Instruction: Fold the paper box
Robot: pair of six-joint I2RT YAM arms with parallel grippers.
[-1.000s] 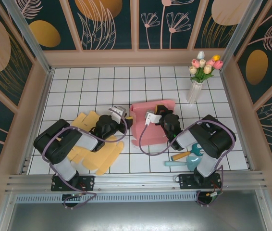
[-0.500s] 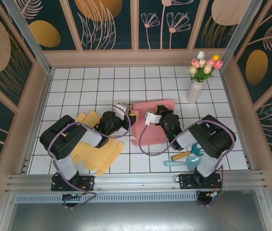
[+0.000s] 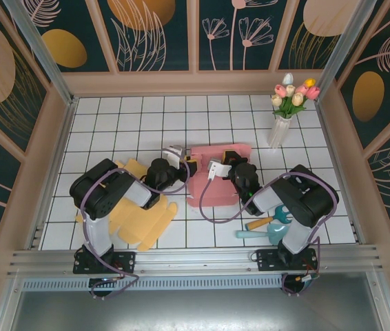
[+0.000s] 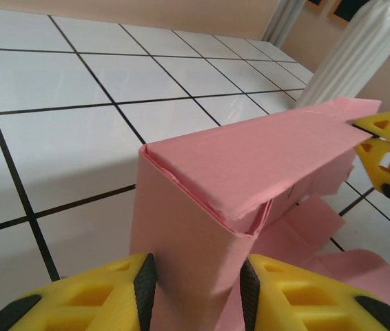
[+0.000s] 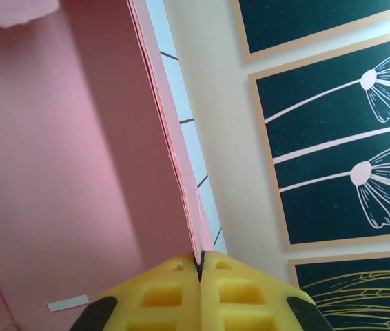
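The pink paper box (image 3: 216, 185) lies partly folded at the middle of the tiled table. My left gripper (image 3: 188, 165) is at its left end. In the left wrist view the box's upright folded end (image 4: 250, 162) stands between the jaws of the left gripper (image 4: 198, 286), with both black pads still closing on its sides. My right gripper (image 3: 226, 160) is at the box's far edge. In the right wrist view the right gripper (image 5: 200, 261) is shut on the thin top edge of a pink wall (image 5: 78, 138). A yellow right fingertip (image 4: 388, 148) touches the raised flap.
Flat yellow paper sheets (image 3: 140, 214) lie under the left arm. A white vase of tulips (image 3: 281, 127) stands at the back right, and the vase (image 4: 360, 52) rises just behind the box. A teal and orange tool (image 3: 267, 227) lies near the right arm's base.
My left gripper has moved slightly right at the box's left end, and its jaws are closing in on it. The right arm has stayed put.
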